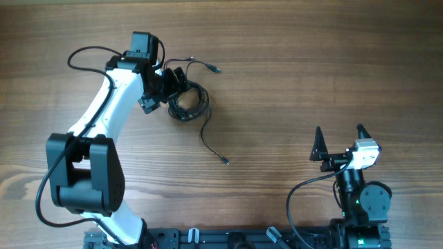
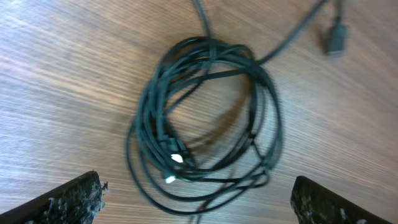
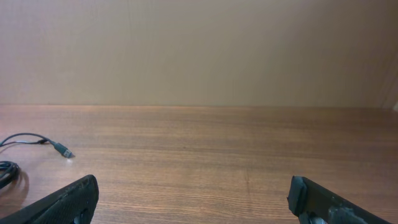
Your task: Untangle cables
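Observation:
The cables [image 2: 205, 118] lie as a coiled bundle of thin black cord on the wooden table, with small light plug tips inside the coil. In the overhead view the bundle [image 1: 185, 102] sits at upper centre-left. One tail runs down to a plug [image 1: 225, 160] and another runs up right to a plug [image 1: 216, 69]. My left gripper [image 1: 169, 86] hovers at the bundle's left edge, open. In its wrist view the fingers [image 2: 68, 202] stand wide on either side of the coil's lower part, holding nothing. My right gripper [image 1: 339, 135] is open, far to the lower right, with nothing between its fingers [image 3: 323, 202].
A loose plug end [image 2: 336, 40] lies beyond the coil. A cable plug [image 3: 62, 150] shows at the far left of the right wrist view. Bare wood table [image 1: 311, 62] spreads between the arms. The left arm's own thicker black wire [image 1: 83, 55] loops at upper left.

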You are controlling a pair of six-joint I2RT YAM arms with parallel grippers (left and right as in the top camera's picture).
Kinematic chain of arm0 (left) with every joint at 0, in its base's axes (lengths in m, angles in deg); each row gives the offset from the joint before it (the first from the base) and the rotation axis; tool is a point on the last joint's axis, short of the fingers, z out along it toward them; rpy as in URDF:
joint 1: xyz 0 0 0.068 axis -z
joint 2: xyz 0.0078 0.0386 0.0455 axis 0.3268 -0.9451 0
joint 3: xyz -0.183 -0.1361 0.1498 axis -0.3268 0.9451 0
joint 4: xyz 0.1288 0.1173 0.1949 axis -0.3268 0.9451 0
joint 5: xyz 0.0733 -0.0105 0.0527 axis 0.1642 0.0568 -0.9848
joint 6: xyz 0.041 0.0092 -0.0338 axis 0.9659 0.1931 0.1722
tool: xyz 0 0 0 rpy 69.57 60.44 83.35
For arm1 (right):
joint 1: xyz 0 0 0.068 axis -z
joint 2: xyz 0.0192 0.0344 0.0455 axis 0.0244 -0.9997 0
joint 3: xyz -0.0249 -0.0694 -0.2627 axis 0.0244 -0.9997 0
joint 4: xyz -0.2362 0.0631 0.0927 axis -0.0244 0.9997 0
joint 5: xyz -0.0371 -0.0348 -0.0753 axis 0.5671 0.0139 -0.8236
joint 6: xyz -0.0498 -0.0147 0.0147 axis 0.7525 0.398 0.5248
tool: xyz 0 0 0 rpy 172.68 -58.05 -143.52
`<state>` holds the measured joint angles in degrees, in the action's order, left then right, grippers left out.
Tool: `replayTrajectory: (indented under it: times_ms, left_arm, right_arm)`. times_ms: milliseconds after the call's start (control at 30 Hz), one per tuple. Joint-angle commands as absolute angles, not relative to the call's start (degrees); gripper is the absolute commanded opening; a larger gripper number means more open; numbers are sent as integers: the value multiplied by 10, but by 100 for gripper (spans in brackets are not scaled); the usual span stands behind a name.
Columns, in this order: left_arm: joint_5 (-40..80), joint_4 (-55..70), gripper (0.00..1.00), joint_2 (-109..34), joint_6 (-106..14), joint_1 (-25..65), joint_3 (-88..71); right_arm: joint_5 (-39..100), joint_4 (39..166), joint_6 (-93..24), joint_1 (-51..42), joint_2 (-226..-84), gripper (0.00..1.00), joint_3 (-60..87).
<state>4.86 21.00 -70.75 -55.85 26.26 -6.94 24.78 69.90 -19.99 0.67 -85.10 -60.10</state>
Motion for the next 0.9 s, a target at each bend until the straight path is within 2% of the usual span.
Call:
replayTrajectory:
  times_ms: [0, 167, 333, 367, 433, 500, 533, 633, 700, 867]
  left_arm:
    - [86, 207, 100, -676, -572, 258, -107]
    - [71, 205, 100, -668, -600, 263, -105]
    - [-33, 187, 99, -684, -637, 282, -77]
    - [-46, 170, 94, -689, -636, 285, -69]
    - [-56, 132, 67, -702, -636, 290, -53]
    - [-56, 114, 45, -715, -636, 291, -45]
    - [-56, 113, 41, -721, -635, 291, -44]
    - [-51, 115, 41, -737, -628, 295, -43]
    - [-42, 117, 48, -749, -626, 301, -43]
    - [5, 120, 55, -770, -557, 324, -43]
  right_arm:
    - [238, 697, -207, 3, -846, 100, -602]
    - [238, 697, -207, 3, -846, 100, -602]
    - [238, 697, -207, 3, -846, 100, -602]
    - [238, 697, -207, 3, -846, 100, -602]
    - [238, 697, -207, 3, -846, 100, -602]
    - [238, 697, -207, 3, -846, 100, -602]
    - [238, 697, -207, 3, -846, 100, -602]
    - [238, 697, -207, 3, -846, 100, -602]
    - [238, 697, -207, 3, -846, 100, -602]
    - [238, 697, -207, 3, -846, 100, -602]
